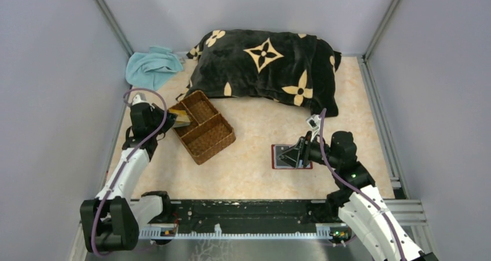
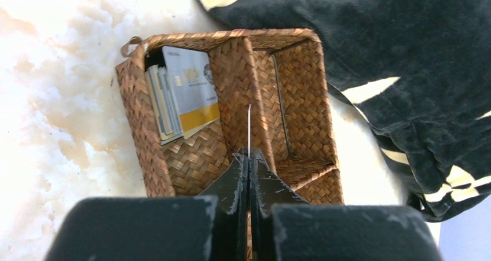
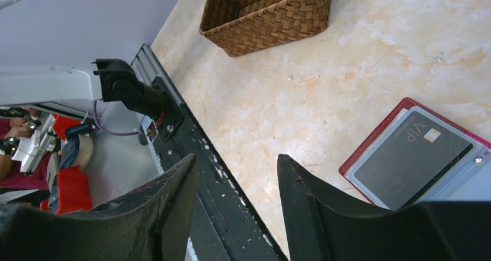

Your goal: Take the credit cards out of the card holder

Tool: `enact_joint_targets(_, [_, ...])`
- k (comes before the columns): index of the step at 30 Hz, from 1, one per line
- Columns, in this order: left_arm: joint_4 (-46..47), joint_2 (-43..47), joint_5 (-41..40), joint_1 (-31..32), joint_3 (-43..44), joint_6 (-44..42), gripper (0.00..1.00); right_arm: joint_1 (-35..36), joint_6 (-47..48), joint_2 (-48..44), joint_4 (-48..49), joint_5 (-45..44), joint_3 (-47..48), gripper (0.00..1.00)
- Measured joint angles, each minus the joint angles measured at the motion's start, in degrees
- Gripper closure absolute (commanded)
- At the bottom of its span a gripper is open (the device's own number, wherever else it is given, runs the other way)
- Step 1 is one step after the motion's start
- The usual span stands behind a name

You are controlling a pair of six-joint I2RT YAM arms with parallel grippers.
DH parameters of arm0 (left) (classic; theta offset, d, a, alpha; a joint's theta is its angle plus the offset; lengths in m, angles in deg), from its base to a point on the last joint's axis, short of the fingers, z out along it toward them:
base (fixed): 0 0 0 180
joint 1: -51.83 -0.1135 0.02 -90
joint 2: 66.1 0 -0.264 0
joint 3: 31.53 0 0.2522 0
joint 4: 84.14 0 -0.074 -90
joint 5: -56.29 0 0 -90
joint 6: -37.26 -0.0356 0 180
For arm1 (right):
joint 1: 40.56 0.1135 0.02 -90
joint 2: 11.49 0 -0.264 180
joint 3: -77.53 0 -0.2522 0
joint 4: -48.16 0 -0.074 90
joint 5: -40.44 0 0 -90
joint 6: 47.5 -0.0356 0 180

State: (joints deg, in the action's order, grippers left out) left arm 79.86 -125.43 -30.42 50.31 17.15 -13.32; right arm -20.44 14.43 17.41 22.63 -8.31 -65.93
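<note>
At about 4 o'clock on the table (image 1: 249,174), the red card holder (image 3: 370,142) is lying open and flat; the right gripper (image 3: 236,162) is hovering just over it with its fingers half open and nothing between them; a dark card (image 3: 414,157) is sitting in the top sleeve, not yet drawn out; from where the right fingers are pointing, that card is lying off toward 3 o'clock, its long axis running up toward 1 or 2 o'clock in the wrist view, so I reckon the gripper is going to have to shift that way and turn to meet a short edge before pinching; over at 9 o'clock the left gripper (image 2: 249,154) is hanging above the woven basket (image 2: 139,116), its fingers pressed together on a thin card (image 2: 249,128) that I am seeing edge-on, about over a divider; a small stack of cards (image 2: 188,93) is leaning in the basket's left-hand compartment; the left arm is sitting well apart from the holder, so the right arm is plainly the nearer one for the next pull
</note>
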Motion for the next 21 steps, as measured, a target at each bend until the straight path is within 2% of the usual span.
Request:
enact_joint_targets(15, [5.31, 1.14, -3.85, -1.53, -4.28, 3.06, 1.00, 0.00, 0.00, 0.48, 0.09, -0.04, 0.00, 0.47])
enact_joint_targets(21, [7.04, -1.05, -6.16, -1.55, -4.50, 3.63, 1.00, 0.00, 0.02, 0.50, 0.09, -0.04, 0.00, 0.47])
